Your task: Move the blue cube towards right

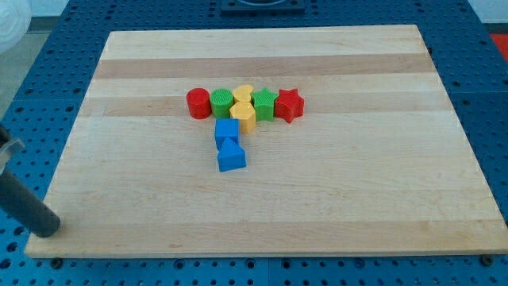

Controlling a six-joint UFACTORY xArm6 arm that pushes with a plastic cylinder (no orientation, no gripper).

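The blue cube (227, 130) sits near the board's middle, just below a row of blocks. It touches a yellow block (245, 117) at its upper right and a second blue block (231, 156) right below it; I cannot make out that block's shape. My tip (48, 226) is at the board's lower left corner, far to the left of and below the blue cube, touching no block. The rod slants up to the view's left edge.
The row above the cube reads, left to right: a red cylinder (198, 103), a green cylinder (222, 103), a yellow block (244, 94), a green star (264, 104), a red star (290, 104). The wooden board (381, 183) lies on a blue perforated table.
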